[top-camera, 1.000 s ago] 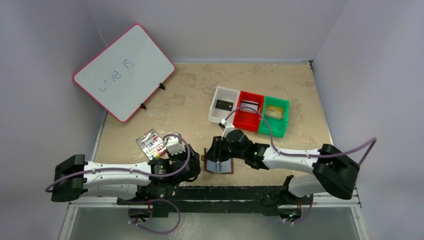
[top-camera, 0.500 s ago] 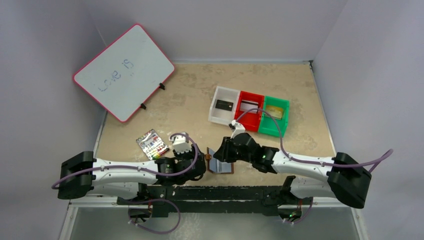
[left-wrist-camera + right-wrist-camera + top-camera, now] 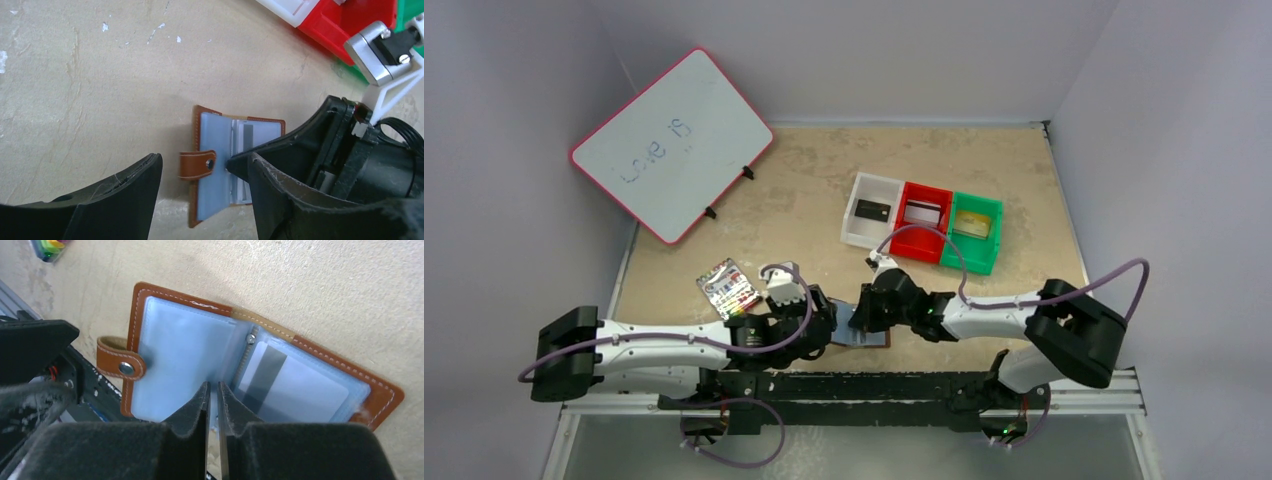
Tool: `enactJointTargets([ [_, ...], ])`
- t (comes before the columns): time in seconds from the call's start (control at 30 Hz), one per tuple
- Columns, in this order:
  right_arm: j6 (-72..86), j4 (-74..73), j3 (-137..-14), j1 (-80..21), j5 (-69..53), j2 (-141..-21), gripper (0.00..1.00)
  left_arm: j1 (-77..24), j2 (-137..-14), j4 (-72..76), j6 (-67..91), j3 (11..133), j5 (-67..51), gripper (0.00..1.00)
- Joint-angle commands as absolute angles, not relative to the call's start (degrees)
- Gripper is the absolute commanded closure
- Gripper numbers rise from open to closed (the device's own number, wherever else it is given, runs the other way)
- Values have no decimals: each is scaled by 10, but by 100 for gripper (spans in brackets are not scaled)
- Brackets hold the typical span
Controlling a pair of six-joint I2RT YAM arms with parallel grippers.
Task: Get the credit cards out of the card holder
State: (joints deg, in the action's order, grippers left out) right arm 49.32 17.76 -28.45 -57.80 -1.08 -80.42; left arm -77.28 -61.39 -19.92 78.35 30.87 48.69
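Now, right gripper [image 3: 213,390]: fingers pressed almost together, only a slit between them; the tips sit at the spine of the card holder [image 3: 175,355]; whether a sleeve leaf is pinched in the slit I cannot tell
Left gripper [image 3: 205,160]: jaws wide apart, hovering over the table [image 3: 804,200], straddling the snap tab [image 3: 197,165]; gripping nothing
Card holder: lies open, its tab side tilted up off the table, near the arms' bases, between the two grippers
Striped card [image 3: 295,390]: pale with a dark stripe, tucked in the clear sleeve on the side away from the tab; the tab-side sleeve looks empty
Bins: white bin [image 3: 864,190], red bin [image 3: 921,252] and green bin [image 3: 976,262] stand in a row, well apart from the holder; they hold a black card [image 3: 870,211], a silvery card [image 3: 924,212] and a gold-tan card [image 3: 970,224]
Step in hand: probably freeing the one card left in the holder
Next move: calls for the left gripper to pin the tab side down; the right needs to catch the card's edge at the sleeve mouth and draw it out along the sleeve
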Motion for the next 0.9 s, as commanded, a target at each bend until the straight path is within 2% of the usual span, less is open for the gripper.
enactJointTargets([
  [0.0, 480, 216, -316, -580, -21, -831, 88, -773, -632, -171, 745, 331, 466, 37],
  [0.13, 493, 224, -305, -580, -15, -831, 88, -773, -665, -160, 761, 324, 448, 39],
  [0.37, 505, 211, -290, -580, 2, -806, 87, -773, -738, -197, 791, 345, 460, 56],
  [0.57, 523, 136, -290, -580, 55, -742, 84, -773, -803, -248, 791, 390, 465, 77],
  [0.67, 550, 99, -273, -580, 66, -697, 76, -774, -812, -239, 788, 394, 459, 83],
  [0.77, 563, 80, -250, -581, 63, -657, 69, -776, -809, -225, 794, 390, 456, 85],
  [0.87, 572, 64, -236, -581, 66, -642, 68, -777, -802, -211, 797, 385, 457, 85],
])
